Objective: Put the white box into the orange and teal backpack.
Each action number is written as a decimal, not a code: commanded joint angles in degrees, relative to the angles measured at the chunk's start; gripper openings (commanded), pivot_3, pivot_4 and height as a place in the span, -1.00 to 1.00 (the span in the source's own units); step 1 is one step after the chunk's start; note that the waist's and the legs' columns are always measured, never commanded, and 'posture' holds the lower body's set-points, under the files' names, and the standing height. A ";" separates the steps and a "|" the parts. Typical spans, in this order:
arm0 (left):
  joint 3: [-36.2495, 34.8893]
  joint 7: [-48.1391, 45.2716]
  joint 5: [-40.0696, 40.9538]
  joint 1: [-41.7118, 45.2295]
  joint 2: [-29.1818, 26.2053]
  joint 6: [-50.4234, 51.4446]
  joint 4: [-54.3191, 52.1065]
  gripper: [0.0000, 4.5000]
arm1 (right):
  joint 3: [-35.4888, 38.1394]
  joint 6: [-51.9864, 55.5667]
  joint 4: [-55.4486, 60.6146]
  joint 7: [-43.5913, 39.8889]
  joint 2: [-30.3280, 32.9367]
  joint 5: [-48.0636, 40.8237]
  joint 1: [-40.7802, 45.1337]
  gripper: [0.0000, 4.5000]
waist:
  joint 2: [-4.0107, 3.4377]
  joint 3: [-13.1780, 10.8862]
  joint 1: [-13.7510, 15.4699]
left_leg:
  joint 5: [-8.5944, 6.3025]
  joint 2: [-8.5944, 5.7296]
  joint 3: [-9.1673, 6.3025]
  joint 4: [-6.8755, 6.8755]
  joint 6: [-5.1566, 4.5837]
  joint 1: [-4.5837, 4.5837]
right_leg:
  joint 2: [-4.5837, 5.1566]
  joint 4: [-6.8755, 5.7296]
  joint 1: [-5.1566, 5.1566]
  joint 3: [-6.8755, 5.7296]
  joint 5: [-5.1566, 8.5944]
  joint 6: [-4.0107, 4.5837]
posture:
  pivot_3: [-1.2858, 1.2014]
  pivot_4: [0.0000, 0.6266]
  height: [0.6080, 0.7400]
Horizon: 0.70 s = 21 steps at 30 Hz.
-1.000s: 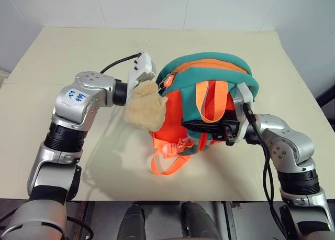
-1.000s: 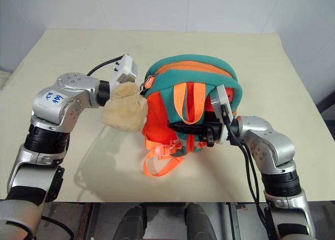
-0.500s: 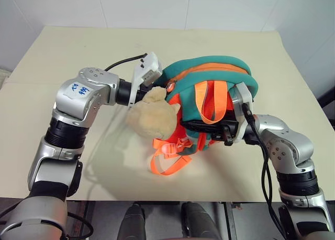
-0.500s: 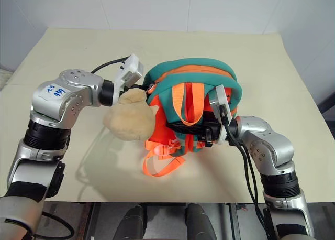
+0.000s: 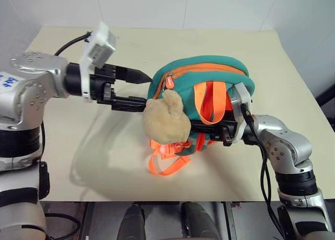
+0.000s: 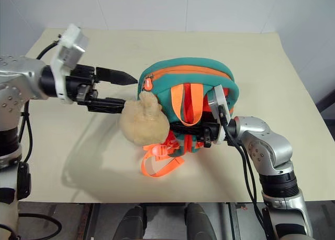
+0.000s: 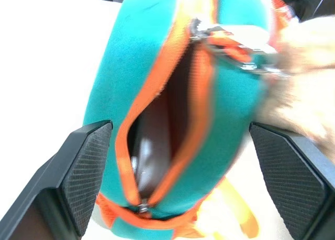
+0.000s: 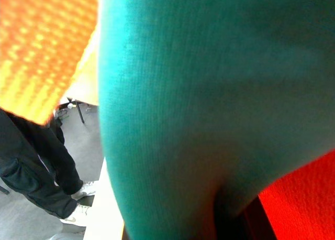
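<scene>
**Backpack upright on the table, left fingers spread beside it**

Backpack [image 5: 209,101] stands on the table [image 5: 63,161], its top zipper [image 7: 172,119] partly open. The left gripper [image 5: 137,89] has its fingers spread wide, empty, level and aimed at the bag's side just above the plush toy [image 5: 166,119]. The right gripper [image 5: 217,129] is pressed shut on the bag's teal fabric, its arm reaching in level from the right.
</scene>
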<state>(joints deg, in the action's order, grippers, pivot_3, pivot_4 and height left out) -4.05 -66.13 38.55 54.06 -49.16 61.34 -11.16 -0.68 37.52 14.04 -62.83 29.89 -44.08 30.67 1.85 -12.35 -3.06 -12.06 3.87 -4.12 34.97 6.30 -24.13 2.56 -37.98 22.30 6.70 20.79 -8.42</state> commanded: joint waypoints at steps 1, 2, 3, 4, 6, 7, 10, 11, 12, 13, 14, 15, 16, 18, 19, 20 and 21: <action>-7.97 0.13 7.66 -2.57 -1.93 3.24 -4.59 0.99 | 0.29 -1.09 0.42 -0.32 -0.17 -0.12 0.77 -1.00 | 0.00 0.00 -0.20 | 0.00 0.00 0.00 0.00 0.00 0.00 | 0.00 0.00 0.00 0.01 0.00 0.00 | 0.03 -0.52 1.00; -9.50 0.44 9.41 -3.34 -2.13 4.13 -5.17 0.99 | 0.23 -1.13 0.37 -0.30 -0.22 -0.07 0.81 -1.00 | 0.00 0.00 -0.16 | 0.00 0.01 0.00 -0.01 -0.01 0.00 | -0.01 -0.01 0.00 0.00 0.00 0.00 | 0.03 -0.52 1.00; -11.56 0.51 11.80 -4.63 -2.29 4.94 -6.09 0.99 | 0.20 -1.24 0.30 -0.35 -0.21 0.01 0.78 -1.00 | 0.00 0.00 -0.13 | -0.01 0.01 0.00 -0.01 -0.01 0.00 | -0.01 -0.01 0.01 0.00 0.00 0.00 | 0.03 -0.52 1.00; -12.94 0.64 13.54 -5.56 -2.46 5.48 -6.73 0.99 | 0.15 -1.32 0.29 -0.36 -0.22 0.06 0.76 -1.00 | 0.00 0.00 -0.12 | -0.01 0.01 -0.01 -0.01 -0.01 0.00 | -0.01 -0.01 0.01 -0.01 0.00 0.00 | 0.03 -0.52 1.00; -19.64 2.52 18.69 -10.77 -3.00 8.17 -9.71 0.99 | 0.33 -1.49 0.13 -0.50 -0.02 0.03 0.47 -1.00 | 0.00 0.00 -0.33 | -0.01 0.01 0.00 -0.01 -0.01 0.00 | 0.00 0.01 0.00 0.00 0.00 0.00 | 0.03 -0.52 1.00; -22.25 4.02 21.27 -12.88 -3.14 9.69 -11.12 0.99 | 0.33 -1.62 0.05 -0.58 0.07 0.11 0.34 -1.00 | 0.00 0.00 -0.36 | -0.01 0.01 0.02 -0.02 -0.02 0.03 | 0.01 0.01 -0.01 0.03 0.00 0.00 | 0.03 -0.52 1.00; -25.60 9.28 27.01 -16.28 -2.89 11.52 -14.49 0.99 | 0.23 -1.87 -0.18 -0.75 0.20 0.19 0.20 -1.00 | 0.00 0.00 -0.19 | -0.01 0.04 -0.01 -0.01 -0.02 0.03 | -0.01 -0.04 0.02 0.01 0.00 0.01 | 0.03 -0.52 1.00; -25.92 11.81 28.65 -17.00 -2.33 11.52 -15.85 0.99 | 0.15 -1.93 -0.28 -0.82 0.25 0.21 0.20 -1.00 | 0.01 0.00 -0.04 | -0.01 0.04 -0.01 0.03 -0.02 0.03 | 0.00 -0.02 -0.01 0.01 0.00 0.01 | 0.03 -0.52 1.00; -25.81 14.06 29.12 -17.71 -1.80 10.94 -17.44 0.99 | 0.05 -1.99 -0.41 -0.91 0.27 0.24 0.22 -1.00 | 0.01 0.00 0.07 | -0.02 0.03 -0.02 0.07 -0.02 0.03 | 0.00 -0.01 -0.06 0.01 -0.02 -0.01 | 0.03 -0.52 1.00; -25.42 15.95 29.76 -18.28 -1.43 10.66 -18.44 0.99 | -0.10 -2.07 -0.60 -0.94 0.20 0.34 0.31 -1.00 | 0.01 0.00 0.10 | -0.02 0.03 -0.03 0.09 -0.02 0.04 | 0.01 0.03 -0.10 0.01 -0.03 -0.03 | 0.03 -0.52 1.00; -24.57 17.77 29.49 -18.80 -0.93 9.79 -19.60 0.99 | -0.24 -2.13 -0.75 -1.06 0.14 0.40 0.40 -1.00 | 0.01 0.00 0.08 | -0.02 0.01 -0.03 0.11 -0.03 0.09 | 0.02 0.08 -0.20 0.01 -0.05 -0.05 | 0.03 -0.52 1.00; -23.44 19.72 28.72 -19.19 -0.54 8.86 -20.59 0.99 | -0.34 -2.19 -0.90 -1.22 0.07 0.44 0.50 -1.00 | 0.02 0.00 0.05 | -0.03 0.00 -0.02 0.10 -0.04 0.20 | 0.03 0.14 -0.32 0.02 -0.07 -0.07 | 0.03 -0.52 1.00; -22.36 21.28 27.82 -19.47 -0.36 7.94 -21.36 0.99 | -0.40 -2.24 -1.03 -1.36 0.00 0.48 0.58 -1.00 | 0.02 0.00 0.03 | -0.04 0.00 -0.02 0.10 -0.05 0.32 | 0.02 0.16 -0.44 0.02 -0.08 -0.06 | 0.03 -0.52 1.00; -20.18 23.80 27.66 -19.34 0.48 6.61 -22.23 0.99 | -0.33 -2.38 -1.23 -1.63 -0.29 0.42 0.71 -1.00 | 0.02 -0.01 -0.02 | -0.05 0.00 -0.02 0.04 -0.05 0.57 | 0.01 0.22 -0.68 0.02 -0.08 -0.04 | 0.03 -0.52 1.00; -19.08 24.93 28.18 -19.06 0.86 6.40 -22.41 0.99 | -0.28 -2.50 -1.33 -1.70 -0.46 0.36 0.78 -1.00 | 0.02 0.00 -0.02 | -0.06 0.00 0.00 -0.01 -0.05 0.73 | 0.02 0.25 -0.82 0.03 -0.07 -0.03 | 0.03 -0.52 1.00; -17.98 25.63 28.74 -18.86 1.20 6.01 -22.73 0.99 | -0.24 -2.62 -1.38 -1.76 -0.61 0.31 0.81 -1.00 | 0.02 0.00 -0.04 | -0.07 0.00 0.01 -0.03 -0.05 0.79 | 0.01 0.26 -0.87 0.04 -0.06 -0.02 | 0.03 -0.52 1.00; -16.81 26.73 29.10 -18.53 1.78 5.69 -22.82 0.99 | -0.28 -2.71 -1.42 -1.77 -0.72 0.37 0.82 -1.00 | 0.02 -0.01 -0.12 | -0.07 0.00 0.01 -0.03 -0.05 0.79 | 0.01 0.26 -0.87 0.05 -0.06 -0.02 | 0.03 -0.52 1.00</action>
<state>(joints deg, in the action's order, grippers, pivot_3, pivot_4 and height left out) -21.48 -40.90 66.73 34.72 -47.65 68.59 -32.75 -1.49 35.99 11.87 -64.19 29.54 -43.30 30.81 1.88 -12.36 -3.19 -12.14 3.87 -4.10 34.93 6.25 -23.35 2.57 -37.71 21.44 6.76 20.73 -8.44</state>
